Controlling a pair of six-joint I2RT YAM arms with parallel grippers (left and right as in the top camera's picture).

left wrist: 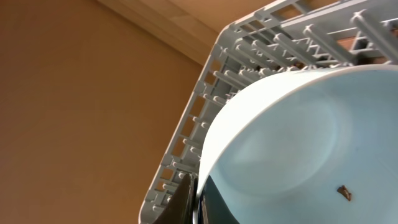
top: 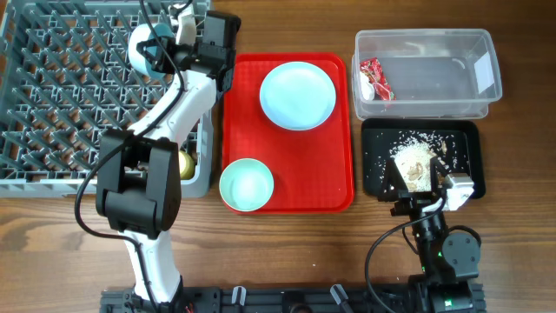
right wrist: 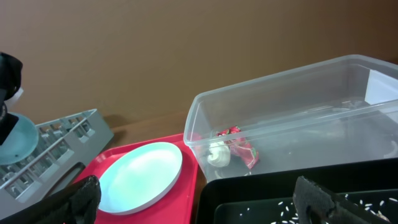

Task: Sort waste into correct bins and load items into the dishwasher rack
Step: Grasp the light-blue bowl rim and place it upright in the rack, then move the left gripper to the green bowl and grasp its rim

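On my overhead feed the rack (top: 52, 87) is grey, its floor a grid pattern of pegs. The tray (top: 340, 165) is bright red and carries a pale blue plate (top: 297, 95) and a pale green bowl (top: 247, 185). My left wrist view shows a pale blue bowl (left wrist: 298, 155) with one brown speck (left wrist: 344, 193). The cup (top: 187, 163) is yellow. The tub (top: 434, 83) is clear, the wrapper (top: 375, 80) red and white. Whitish-brown scraps (top: 415, 161) speckle the black bin (top: 465, 143). The counter (top: 52, 252) is brown woodgrain.
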